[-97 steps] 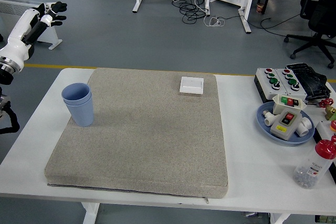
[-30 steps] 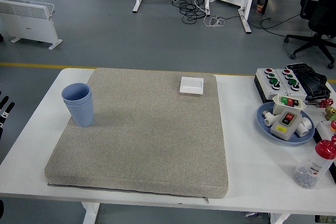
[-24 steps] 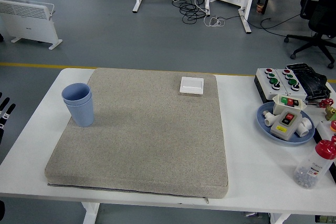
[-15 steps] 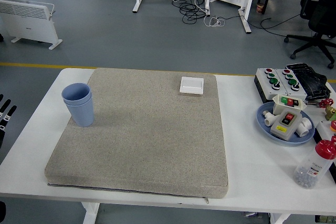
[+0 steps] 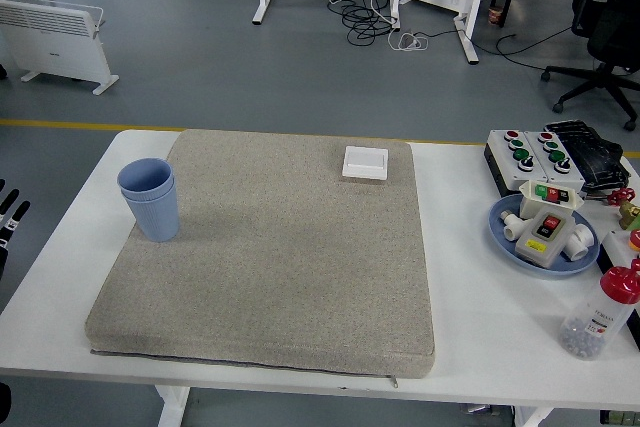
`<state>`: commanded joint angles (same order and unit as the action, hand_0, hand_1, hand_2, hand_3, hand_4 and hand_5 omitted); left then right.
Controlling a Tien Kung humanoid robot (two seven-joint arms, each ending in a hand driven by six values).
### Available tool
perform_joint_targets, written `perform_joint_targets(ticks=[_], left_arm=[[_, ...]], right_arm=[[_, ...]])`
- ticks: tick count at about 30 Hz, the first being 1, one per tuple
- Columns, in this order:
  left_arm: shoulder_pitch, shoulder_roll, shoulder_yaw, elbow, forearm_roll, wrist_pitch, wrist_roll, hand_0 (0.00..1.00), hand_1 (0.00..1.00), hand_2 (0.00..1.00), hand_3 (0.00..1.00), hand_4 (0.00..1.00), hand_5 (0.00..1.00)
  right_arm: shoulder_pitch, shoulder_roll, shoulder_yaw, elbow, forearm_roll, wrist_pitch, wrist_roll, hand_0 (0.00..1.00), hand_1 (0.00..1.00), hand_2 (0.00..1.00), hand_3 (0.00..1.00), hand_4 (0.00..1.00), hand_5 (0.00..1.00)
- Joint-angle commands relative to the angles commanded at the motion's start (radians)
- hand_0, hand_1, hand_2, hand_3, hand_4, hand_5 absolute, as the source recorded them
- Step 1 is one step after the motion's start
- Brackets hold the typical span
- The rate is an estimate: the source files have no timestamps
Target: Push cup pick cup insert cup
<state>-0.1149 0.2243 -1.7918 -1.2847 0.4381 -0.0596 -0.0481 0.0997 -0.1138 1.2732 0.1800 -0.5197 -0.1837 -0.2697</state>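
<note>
The blue cups [image 5: 150, 197] stand upright as a nested pair, one set inside the other, on the left edge of the grey mat [image 5: 270, 257], near its far corner. Two rims show, one just above the other. Nothing touches them.

The mat covers most of the white worktop [image 5: 480, 317], and its surface around the cups is bare. At its far edge, right of the middle, lies a small white square switch plate [image 5: 365, 162].

Off to the left, past the worktop's edge and higher than it, a few dark fingertips of the left robot hand [image 5: 8, 217] poke into view at the picture's border. They point upward and look slightly spread, but so little of them shows that I cannot tell whether that hand is open or closed. It holds nothing that I can see and is well apart from the cups. The right robot hand is nowhere in sight.

On the right side of the worktop sits a button box [image 5: 530, 155] with red and green buttons, and in front of it a blue plate [image 5: 505, 237] carrying another small button unit and some white fittings. Nearer the front corner stands a clear bottle with a red cap [image 5: 600, 315].
</note>
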Motion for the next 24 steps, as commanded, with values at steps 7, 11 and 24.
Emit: perform_joint_targets(ticks=[7,11,24], left_arm=[[0.002,-0.003,0.0,0.009,0.014,-0.002,0.007,0.715,0.702,0.705,0.659,0.614,0.998],[0.002,-0.001,0.001,0.012,0.016,-0.002,0.007,0.714,0.703,0.705,0.655,0.613,0.998],[-0.007,-0.007,0.013,0.016,0.023,-0.002,0.006,0.715,0.705,0.705,0.656,0.614,0.998]], right_arm=[[0.0,-0.001,0.002,0.0,-0.002,-0.001,0.001,0.733,0.671,0.703,0.597,0.154,0.465],[0.001,-0.002,0.006,0.0,-0.005,-0.001,0.0,0.733,0.671,0.703,0.596,0.154,0.464],[0.003,-0.004,0.004,0.0,0.01,0.0,0.003,0.733,0.671,0.703,0.597,0.154,0.464]])
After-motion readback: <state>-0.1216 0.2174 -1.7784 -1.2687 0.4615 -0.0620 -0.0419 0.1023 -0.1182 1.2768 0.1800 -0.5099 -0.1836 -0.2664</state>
